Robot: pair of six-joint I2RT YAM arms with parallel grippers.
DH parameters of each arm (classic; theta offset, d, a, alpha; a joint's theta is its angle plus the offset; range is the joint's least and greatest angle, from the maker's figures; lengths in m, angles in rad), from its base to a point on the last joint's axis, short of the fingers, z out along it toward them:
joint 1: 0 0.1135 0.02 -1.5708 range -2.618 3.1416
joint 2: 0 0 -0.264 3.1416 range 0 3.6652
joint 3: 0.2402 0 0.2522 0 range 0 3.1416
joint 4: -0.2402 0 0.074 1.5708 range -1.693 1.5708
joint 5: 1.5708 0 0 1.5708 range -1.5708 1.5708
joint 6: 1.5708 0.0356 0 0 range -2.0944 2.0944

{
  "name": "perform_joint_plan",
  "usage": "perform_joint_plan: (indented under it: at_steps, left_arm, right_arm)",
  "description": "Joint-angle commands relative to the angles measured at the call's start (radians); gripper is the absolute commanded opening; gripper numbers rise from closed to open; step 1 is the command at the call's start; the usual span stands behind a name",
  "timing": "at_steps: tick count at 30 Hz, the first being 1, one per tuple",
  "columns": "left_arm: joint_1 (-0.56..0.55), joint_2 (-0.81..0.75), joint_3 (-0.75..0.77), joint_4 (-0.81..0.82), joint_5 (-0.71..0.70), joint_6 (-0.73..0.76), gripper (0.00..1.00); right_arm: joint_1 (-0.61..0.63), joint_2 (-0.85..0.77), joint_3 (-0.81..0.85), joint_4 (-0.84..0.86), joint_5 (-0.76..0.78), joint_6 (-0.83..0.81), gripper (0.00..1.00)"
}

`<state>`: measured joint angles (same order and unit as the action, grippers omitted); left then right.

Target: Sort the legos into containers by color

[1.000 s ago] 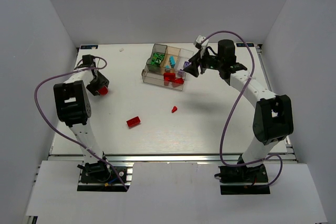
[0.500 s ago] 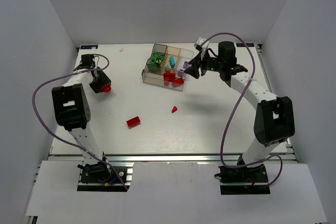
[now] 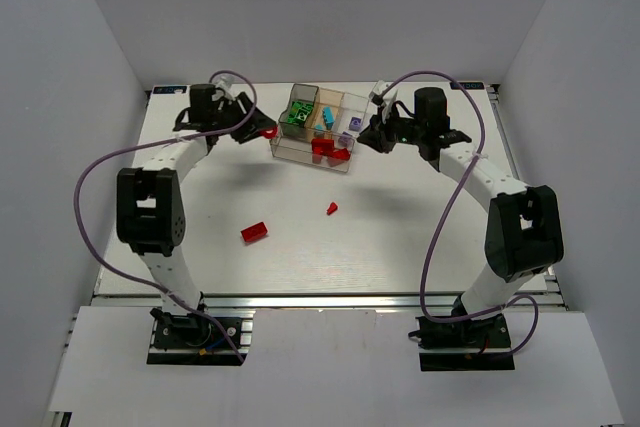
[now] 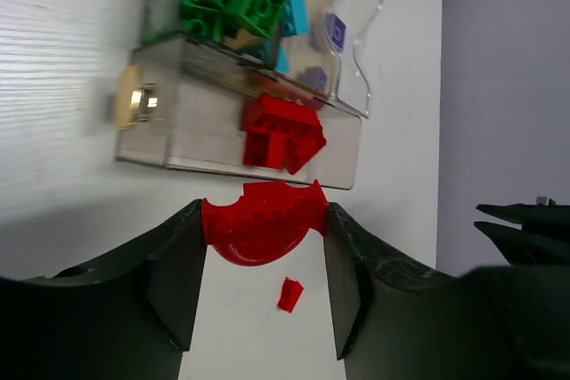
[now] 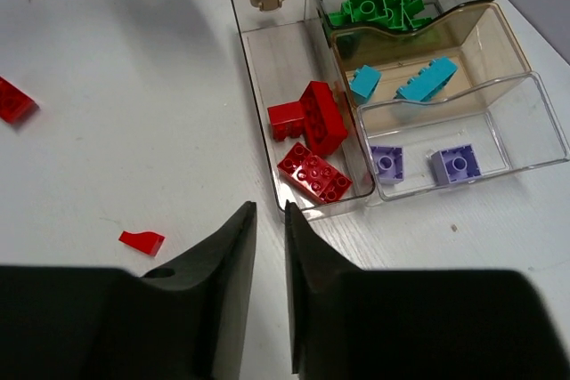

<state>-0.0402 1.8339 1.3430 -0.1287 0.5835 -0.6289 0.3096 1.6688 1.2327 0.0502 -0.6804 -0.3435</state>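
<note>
Left gripper [image 4: 264,236] clamped on a red brick [image 4: 263,230], held just left of the tray [image 3: 285,148]. Loose on the table [image 3: 400,217]: a red block [image 3: 254,232], then a small red piece [image 3: 331,209]. Tray compartments hold green, cyan, purple and red bricks [image 5: 313,138]. Right gripper [image 5: 265,295] at the tray's right side, fingers nearly together, gripping nothing.

tray [image 5: 267,60]: clear glossy plastic | bricks [image 5: 313,118]: shiny plastic | table [image 3: 400,227]: matt white

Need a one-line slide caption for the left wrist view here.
Left gripper holds a red brick just short of the tray, whose long compartment already contains red bricks.
</note>
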Motion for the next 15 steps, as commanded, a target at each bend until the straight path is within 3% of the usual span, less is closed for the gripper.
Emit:
perform_joint_plan:
  at_steps: [1, 6, 11, 15]
  left_arm:
    - [-0.07, 0.053, 0.088, 0.032, 0.075, -0.017, 0.18]
    - [-0.112, 0.145, 0.197, -0.015, 0.038, -0.005, 0.24]
    - [-0.141, 0.217, 0.275, -0.1, -0.005, 0.026, 0.57]
    - [-0.141, 0.235, 0.3, -0.111, -0.031, 0.028, 0.66]
  right_arm:
    - [0.005, -0.05, -0.009, -0.013, 0.027, -0.014, 0.27]
    - [0.008, -0.058, -0.009, -0.049, 0.042, -0.035, 0.37]
    - [0.006, -0.066, -0.016, -0.091, 0.05, -0.066, 0.47]
    - [0.013, -0.057, -0.006, -0.111, 0.032, -0.089, 0.53]
